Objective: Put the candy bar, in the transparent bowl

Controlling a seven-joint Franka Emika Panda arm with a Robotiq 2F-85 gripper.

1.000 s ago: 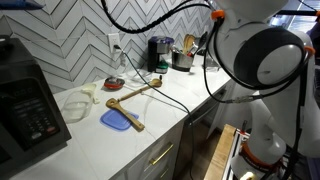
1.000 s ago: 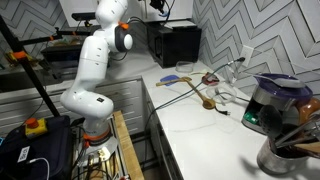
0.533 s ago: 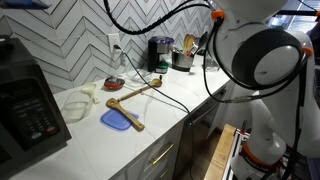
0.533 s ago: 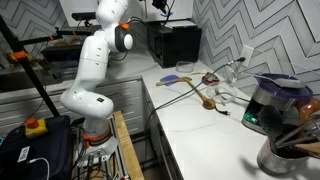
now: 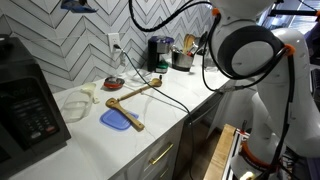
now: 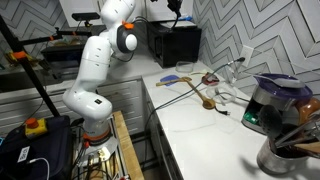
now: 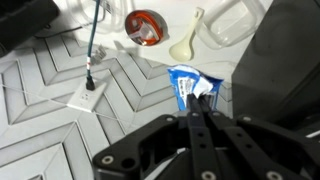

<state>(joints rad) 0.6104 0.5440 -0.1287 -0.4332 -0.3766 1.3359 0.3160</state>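
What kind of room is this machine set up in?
Most likely a kitchen, in a home or an office. A white counter runs under a herringbone tile wall, and a coffee maker and a crock of utensils stand on it.

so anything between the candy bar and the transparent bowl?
Nothing visible. The candy bar is pinched in the gripper, high above the counter; the transparent bowl sits open, with the red dish and blue flat piece apart from it.
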